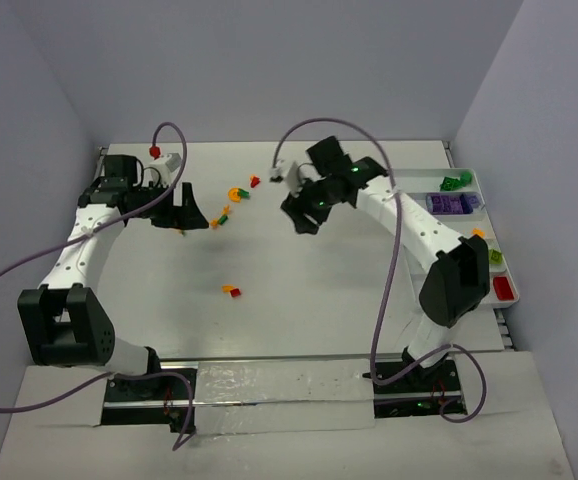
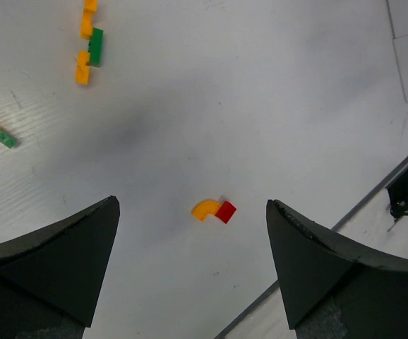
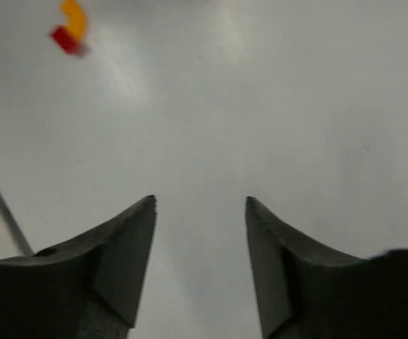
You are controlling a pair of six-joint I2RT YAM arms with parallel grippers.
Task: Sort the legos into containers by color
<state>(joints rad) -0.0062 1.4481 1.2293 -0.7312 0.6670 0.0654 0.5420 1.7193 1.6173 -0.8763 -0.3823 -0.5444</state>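
While both arms hung over the white surface (image 1: 309,330), the left pincer (image 2: 190,275) stood spread wide, with nothing between its black fingers (image 2: 56,268). Just beyond its tips lay a small curved orange plastic brick (image 2: 205,209), touching a small square red plastic brick (image 2: 226,211). Farther out, a green rectangular brick (image 2: 95,46) sat against a short run of orange bricks (image 2: 83,67).

The right pincer (image 3: 200,268) was parted too, less widely. It gripped nothing, and only bare surface showed beneath it.

Seen from above, another curved orange piece (image 1: 235,193) and a red piece (image 1: 254,181) lay at the far side, between the two pincers.

The long white plastic tray with cross dividers (image 1: 472,219) ran along the right edge, well apart from both pincers. Its compartments held green bricks (image 1: 456,182) farthest away. Purple bricks (image 1: 451,204) came next, then an orange brick (image 1: 478,233), a lime-yellow brick (image 1: 496,256) and, nearest, a red brick (image 1: 503,288).
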